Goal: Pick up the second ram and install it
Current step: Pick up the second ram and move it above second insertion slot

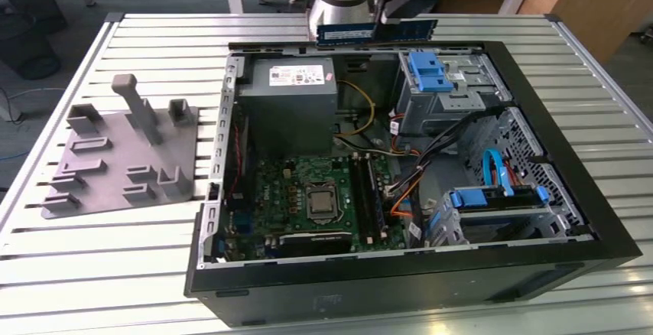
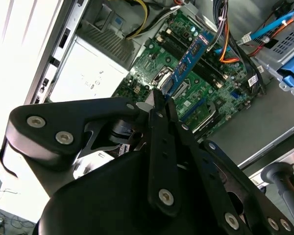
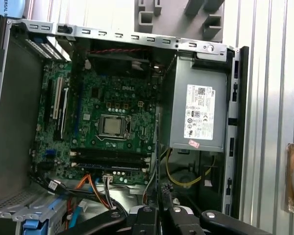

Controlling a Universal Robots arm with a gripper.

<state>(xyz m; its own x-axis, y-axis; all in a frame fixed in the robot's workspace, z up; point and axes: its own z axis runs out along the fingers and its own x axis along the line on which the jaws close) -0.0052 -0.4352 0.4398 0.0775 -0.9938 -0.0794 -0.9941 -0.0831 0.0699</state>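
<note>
Overhead, the gripper [image 1: 384, 21] is clamped on the second ram [image 1: 352, 34], holding it level above the open computer case's [image 1: 408, 289] edge beside the power supply [image 1: 289, 98], over the slatted tabletop [image 1: 102, 274].

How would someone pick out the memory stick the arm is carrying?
Find the open computer case on the slatted table. Above its far rim, the arm's tool grips the memory stick. It's a thin, level, blue-green strip in mid-air, unlike the blue drive brackets fixed inside.
</note>
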